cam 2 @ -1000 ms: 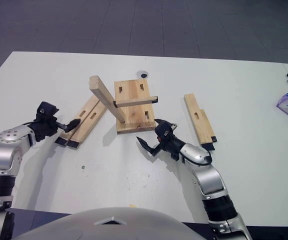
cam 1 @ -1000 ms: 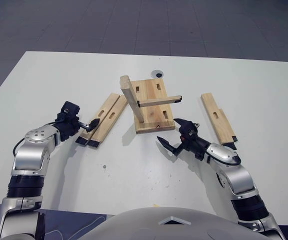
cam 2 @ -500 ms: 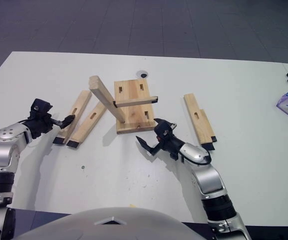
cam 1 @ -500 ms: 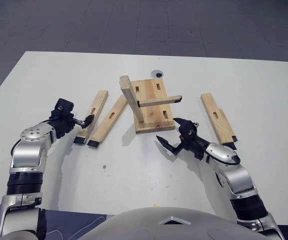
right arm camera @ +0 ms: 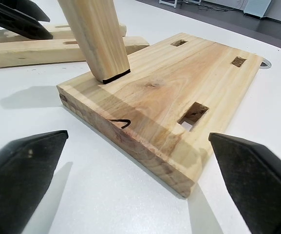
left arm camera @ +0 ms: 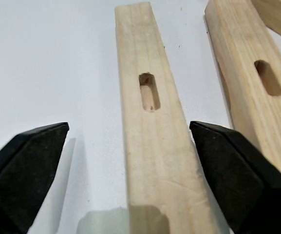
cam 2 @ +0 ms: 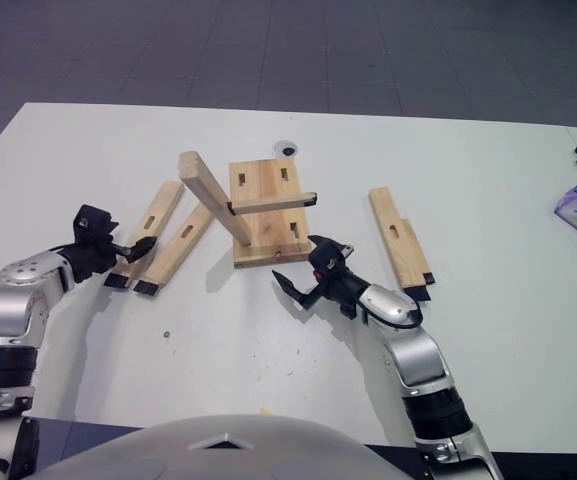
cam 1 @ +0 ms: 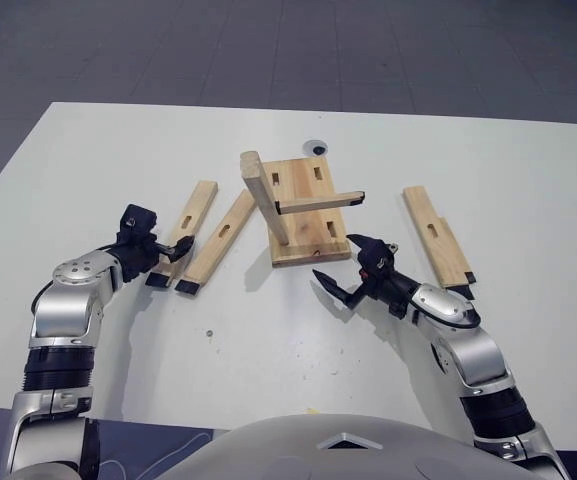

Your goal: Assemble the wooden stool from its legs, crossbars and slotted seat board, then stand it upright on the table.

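Left gripper [cam 1: 172,247], fingers apart, straddles the pale slotted wooden leg [cam 1: 190,218] at left-centre. Right gripper [cam 1: 345,265], fingers apart, sits just below the pale slotted wooden seat board [cam 1: 310,228], frame centre, on the white table [cam 1: 118,150].

Silver-shelled arms [cam 1: 66,300], black joints [cam 1: 53,366], pointed black left claw [cam 1: 175,250] and right claw [cam 1: 333,256]

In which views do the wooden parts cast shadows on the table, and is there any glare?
Left eye view: the seat board and its fitted leg cast a soft shadow on the table toward the robot's left; no glare. Right wrist view: a grey shadow lies beside the seat board. Left wrist view: a shadow on the near end of the loose leg.
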Action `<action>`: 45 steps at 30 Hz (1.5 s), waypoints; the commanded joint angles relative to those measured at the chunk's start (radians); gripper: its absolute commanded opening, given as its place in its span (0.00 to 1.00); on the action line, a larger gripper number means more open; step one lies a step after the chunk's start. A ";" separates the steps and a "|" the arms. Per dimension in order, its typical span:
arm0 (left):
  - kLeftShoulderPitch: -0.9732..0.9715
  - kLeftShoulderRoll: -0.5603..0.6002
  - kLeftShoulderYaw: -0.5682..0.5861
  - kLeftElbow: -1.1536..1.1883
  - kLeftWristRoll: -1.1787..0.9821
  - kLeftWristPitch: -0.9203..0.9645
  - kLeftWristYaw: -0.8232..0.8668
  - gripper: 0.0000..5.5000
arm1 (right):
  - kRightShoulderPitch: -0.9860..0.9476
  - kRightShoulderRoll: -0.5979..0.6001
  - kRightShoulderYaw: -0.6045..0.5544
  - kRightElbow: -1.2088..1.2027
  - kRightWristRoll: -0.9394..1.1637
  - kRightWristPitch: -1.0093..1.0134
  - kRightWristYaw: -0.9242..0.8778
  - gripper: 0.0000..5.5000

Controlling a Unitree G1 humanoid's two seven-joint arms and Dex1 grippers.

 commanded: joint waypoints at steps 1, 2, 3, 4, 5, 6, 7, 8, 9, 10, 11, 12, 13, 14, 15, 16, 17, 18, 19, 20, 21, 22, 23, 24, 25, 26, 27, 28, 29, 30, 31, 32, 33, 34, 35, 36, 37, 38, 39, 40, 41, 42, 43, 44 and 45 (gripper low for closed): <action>0.012 0.023 -0.026 -0.011 0.021 0.035 -0.026 0.70 | -0.004 0.001 -0.001 0.001 -0.008 -0.002 -0.006 0.98; 0.014 0.034 -0.030 -0.012 0.027 0.037 -0.038 0.68 | -0.004 0.002 0.000 0.001 -0.008 -0.001 -0.008 0.98; 0.014 0.043 -0.032 -0.012 0.031 0.044 -0.048 0.64 | -0.004 0.004 0.000 0.001 -0.007 0.001 -0.008 0.98; 0.016 0.056 -0.038 -0.013 0.035 0.049 -0.063 0.61 | -0.005 0.005 0.000 0.001 -0.005 0.003 -0.009 0.98; 0.022 0.073 -0.048 -0.013 0.042 0.051 -0.082 0.57 | -0.005 0.006 0.000 0.000 -0.003 0.005 -0.009 0.98; 0.026 0.087 -0.053 -0.009 0.047 0.057 -0.093 0.55 | -0.005 0.008 -0.002 -0.001 -0.001 0.009 -0.012 0.98; 0.031 0.107 -0.065 -0.001 0.058 0.057 -0.108 0.51 | -0.007 0.011 -0.007 0.001 0.000 0.013 -0.018 0.98; 0.035 0.122 -0.070 0.007 0.066 0.061 -0.115 0.47 | -0.010 0.013 -0.012 0.004 0.001 0.014 -0.023 0.98; 0.035 0.132 -0.075 0.013 0.073 0.062 -0.120 0.44 | -0.013 0.014 -0.015 0.007 0.000 0.014 -0.027 0.98; 0.034 0.139 -0.080 0.018 0.081 0.061 -0.123 0.41 | -0.016 0.014 -0.017 0.010 -0.001 0.013 -0.030 0.98; 0.032 0.139 -0.078 0.021 0.082 0.062 -0.121 0.39 | -0.020 0.015 -0.018 0.013 -0.003 0.012 -0.032 0.98; 0.025 0.135 -0.072 0.023 0.078 0.059 -0.117 0.38 | -0.024 0.016 -0.019 0.017 -0.004 0.010 -0.033 0.98; 0.016 0.127 -0.065 0.023 0.076 0.053 -0.110 0.38 | -0.026 0.015 -0.020 0.020 -0.005 0.009 -0.034 0.98; 0.002 0.115 -0.053 0.022 0.073 0.045 -0.096 0.38 | -0.029 0.013 -0.022 0.025 -0.007 0.005 -0.035 0.98; -0.020 0.096 -0.032 0.016 0.069 0.022 -0.073 0.38 | -0.034 0.013 -0.034 0.030 -0.005 0.003 -0.041 0.98; -0.045 0.075 -0.006 0.008 0.062 0.003 -0.040 0.38 | -0.044 0.012 -0.049 0.038 -0.003 0.001 -0.049 0.98; -0.077 0.052 0.024 0.000 0.058 -0.012 0.003 0.38 | -0.059 0.012 -0.072 0.054 -0.001 -0.004 -0.063 0.98; -0.111 0.034 0.051 -0.011 0.062 -0.037 0.051 0.38 | -0.083 0.015 -0.108 0.076 0.002 -0.008 -0.090 0.98; -0.149 0.021 0.072 -0.030 0.079 -0.077 0.103 0.38 | -0.119 0.022 -0.160 0.104 0.011 -0.006 -0.127 0.98; -0.185 0.009 0.086 -0.051 0.093 -0.110 0.144 0.38 | -0.160 0.027 -0.211 0.132 0.024 -0.002 -0.163 0.98; -0.229 -0.009 0.101 -0.080 0.094 -0.132 0.182 0.38 | -0.212 0.037 -0.277 0.153 0.064 0.014 -0.194 0.98; -0.280 -0.022 0.106 -0.124 0.095 -0.151 0.211 0.38 | -0.284 0.044 -0.354 0.167 0.128 0.035 -0.219 0.98; -0.329 -0.031 0.105 -0.170 0.093 -0.169 0.225 0.38 | -0.360 0.046 -0.425 0.172 0.205 0.060 -0.231 0.98; -0.372 -0.039 0.102 -0.214 0.082 -0.173 0.230 0.38 | -0.428 0.046 -0.482 0.170 0.281 0.090 -0.235 0.98; -0.415 -0.039 0.088 -0.258 0.065 -0.167 0.212 0.38 | -0.502 0.049 -0.537 0.153 0.390 0.145 -0.242 0.98; -0.446 -0.035 0.065 -0.297 0.044 -0.165 0.174 0.38 | -0.566 0.062 -0.585 0.127 0.531 0.214 -0.256 0.98; -0.473 -0.036 0.043 -0.323 0.022 -0.170 0.133 0.38 | -0.621 0.083 -0.623 0.097 0.689 0.276 -0.279 0.98; -0.495 -0.034 0.014 -0.341 0.006 -0.181 0.086 0.38 | -0.666 0.111 -0.652 0.071 0.853 0.320 -0.316 0.98; -0.512 -0.032 -0.010 -0.348 0.004 -0.202 0.056 0.38 | -0.697 0.139 -0.666 0.051 0.989 0.344 -0.359 0.98; -0.531 -0.033 -0.035 -0.348 0.005 -0.217 0.027 0.38 | -0.717 0.162 -0.664 0.030 1.098 0.352 -0.391 0.98; -0.545 -0.033 -0.059 -0.346 0.010 -0.235 0.001 0.38 | -0.729 0.181 -0.653 0.012 1.177 0.355 -0.416 0.98; -0.557 -0.042 -0.081 -0.348 0.011 -0.246 -0.016 0.38 | -0.737 0.201 -0.632 -0.005 1.236 0.356 -0.440 0.98; -0.566 -0.055 -0.101 -0.355 0.004 -0.248 -0.031 0.38 | -0.740 0.218 -0.610 -0.018 1.277 0.358 -0.461 0.98; -0.568 -0.068 -0.120 -0.365 -0.001 -0.246 -0.039 0.38 | -0.735 0.233 -0.584 -0.027 1.294 0.368 -0.485 0.98; -0.565 -0.082 -0.132 -0.377 -0.014 -0.235 -0.047 0.38 | -0.726 0.243 -0.564 -0.035 1.304 0.371 -0.502 0.98; -0.557 -0.091 -0.147 -0.393 -0.019 -0.233 -0.056 0.38 | -0.716 0.260 -0.554 -0.029 1.328 0.368 -0.544 0.98; -0.544 -0.100 -0.160 -0.412 -0.026 -0.228 -0.065 0.38 | -0.707 0.275 -0.544 -0.019 1.334 0.364 -0.569 0.98; -0.533 -0.106 -0.174 -0.430 -0.026 -0.222 -0.074 0.38 | -0.701 0.284 -0.534 -0.014 1.341 0.359 -0.596 0.98; -0.522 -0.108 -0.191 -0.446 -0.023 -0.219 -0.084 0.38 | -0.698 0.292 -0.525 -0.014 1.355 0.354 -0.623 0.98; -0.515 -0.109 -0.203 -0.458 -0.021 -0.216 -0.092 0.38 | -0.698 0.297 -0.518 -0.019 1.367 0.348 -0.641 0.98; -0.510 -0.110 -0.215 -0.468 -0.013 -0.216 -0.097 0.38 | -0.700 0.300 -0.513 -0.027 1.379 0.342 -0.657 0.98; -0.506 -0.109 -0.223 -0.474 -0.009 -0.216 -0.102 0.38 | -0.703 0.299 -0.509 -0.033 1.383 0.339 -0.664 0.95; -0.504 -0.109 -0.225 -0.477 -0.006 -0.215 -0.103 0.38 | -0.706 0.298 -0.511 -0.038 1.389 0.330 -0.677 0.93; -0.504 -0.109 -0.227 -0.477 0.001 -0.215 -0.102 0.38 | -0.709 0.295 -0.515 -0.043 1.398 0.322 -0.685 0.91; -0.504 -0.107 -0.228 -0.476 0.006 -0.215 -0.103 0.38 | -0.710 0.289 -0.519 -0.051 1.406 0.315 -0.690 0.88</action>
